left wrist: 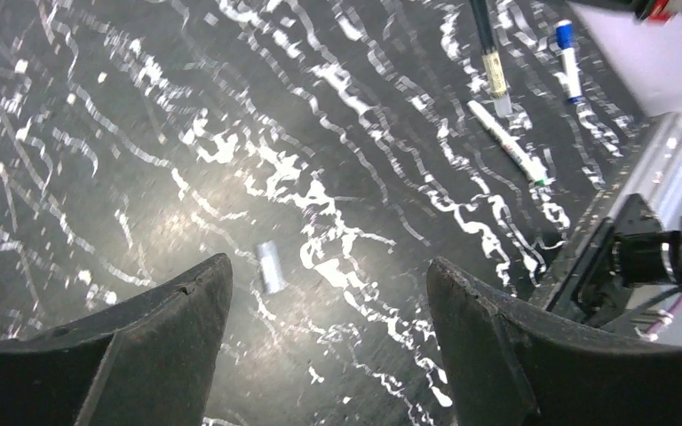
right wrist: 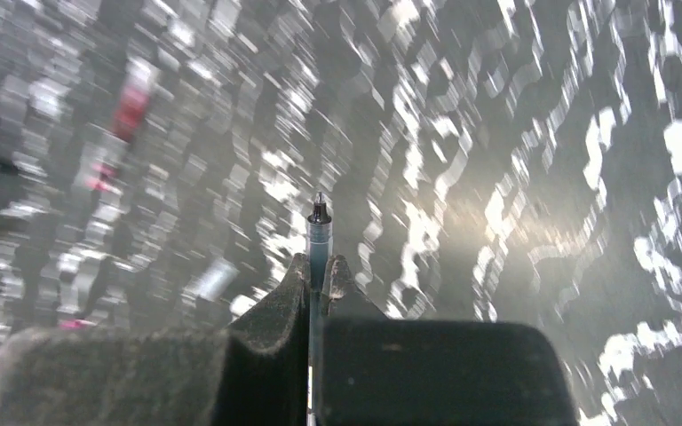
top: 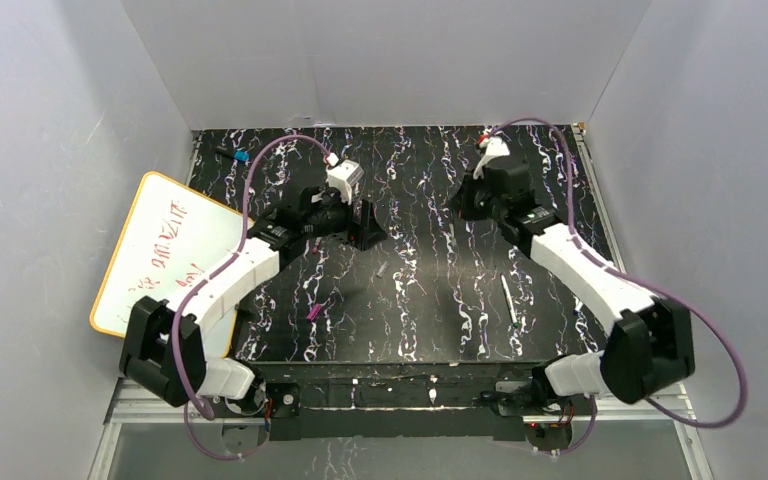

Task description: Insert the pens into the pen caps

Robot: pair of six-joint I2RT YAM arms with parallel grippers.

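Observation:
My right gripper is shut on a dark pen whose black tip sticks out past the fingertips. In the top view this gripper hangs over the far middle of the mat. My left gripper is open and holds nothing. In its wrist view the greyish pen cap lies on the mat just beyond the left finger. That cap sits mid-mat, and the magenta cap lies nearer and further left. A white pen with a greenish end lies at the right.
A whiteboard leans at the mat's left edge. A blue-tipped black object lies at the far left corner. In the left wrist view a blue-capped marker lies beyond the white pen.

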